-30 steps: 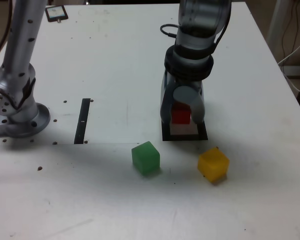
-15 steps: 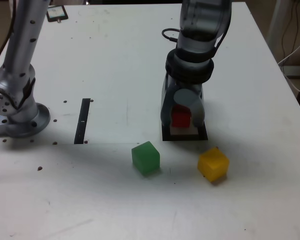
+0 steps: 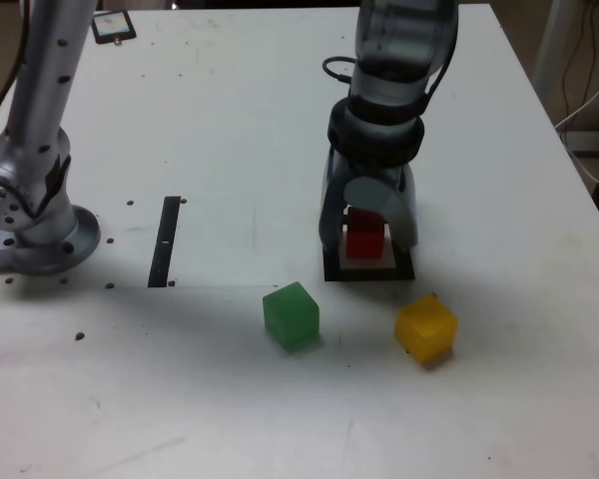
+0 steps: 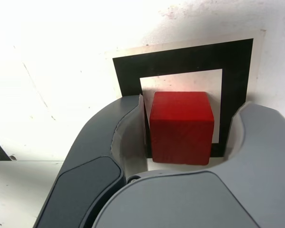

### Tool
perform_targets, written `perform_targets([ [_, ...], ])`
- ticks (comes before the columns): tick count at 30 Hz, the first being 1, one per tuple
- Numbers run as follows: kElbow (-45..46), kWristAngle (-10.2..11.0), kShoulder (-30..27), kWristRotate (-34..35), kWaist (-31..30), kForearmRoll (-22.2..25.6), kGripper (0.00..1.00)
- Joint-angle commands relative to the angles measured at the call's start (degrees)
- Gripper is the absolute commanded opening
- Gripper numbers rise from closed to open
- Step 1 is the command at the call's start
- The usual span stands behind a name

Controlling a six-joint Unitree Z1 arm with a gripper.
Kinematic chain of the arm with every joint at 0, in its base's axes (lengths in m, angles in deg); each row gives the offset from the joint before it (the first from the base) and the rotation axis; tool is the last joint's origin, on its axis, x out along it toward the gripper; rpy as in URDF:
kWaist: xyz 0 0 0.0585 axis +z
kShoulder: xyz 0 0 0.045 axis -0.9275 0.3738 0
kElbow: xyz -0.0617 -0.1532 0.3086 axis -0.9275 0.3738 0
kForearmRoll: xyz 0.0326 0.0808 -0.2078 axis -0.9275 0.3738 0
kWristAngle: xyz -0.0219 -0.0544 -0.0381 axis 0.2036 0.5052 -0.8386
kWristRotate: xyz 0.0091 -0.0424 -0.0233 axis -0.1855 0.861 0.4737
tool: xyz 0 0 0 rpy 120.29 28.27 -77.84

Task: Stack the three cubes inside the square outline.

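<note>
The red cube [image 3: 362,238] rests on the white centre of the square outline [image 3: 371,269]. My gripper [image 3: 367,245] stands straight over it, its jaws apart on either side of the cube. In the wrist view the red cube [image 4: 181,127] sits inside the black outline [image 4: 180,61]. One finger [image 4: 128,123] lies close beside it, and a visible gap separates it from the other finger [image 4: 256,137]. The green cube [image 3: 292,314] and the yellow cube [image 3: 425,327] sit on the table in front of the outline, towards the camera, green on the exterior view's left.
A straight black tape strip [image 3: 166,239] lies on the exterior view's left. The arm's base [image 3: 35,225] stands at the far left edge. A small dark device [image 3: 112,26] lies at the back left. Cables hang past the table's right edge.
The jaws were shut on the red cube and have now spread apart, leaving it standing in the outline. The arm has barely moved. The green and yellow cubes stayed put.
</note>
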Motion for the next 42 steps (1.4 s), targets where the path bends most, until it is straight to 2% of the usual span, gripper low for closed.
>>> perform_targets([
  [1, 0.3, 0.1, -1.8, 0.5, -0.1, 0.8, 0.99],
  [8, -0.5, 1.6, -10.0, 4.7, -4.2, 4.4, 0.99],
  [12, -2.2, 1.4, -11.2, 6.6, -6.8, 5.6, 0.99],
  [18, -6.5, -1.1, -9.9, 10.9, -11.7, 7.0, 1.00],
  [24, -10.7, -0.8, -6.4, 15.9, -16.0, 7.1, 1.00],
  [32, -14.9, -1.8, 2.4, 19.8, -16.7, 7.5, 0.99],
  [42, -14.9, -1.8, 6.2, 24.6, -16.8, 7.9, 0.93],
])
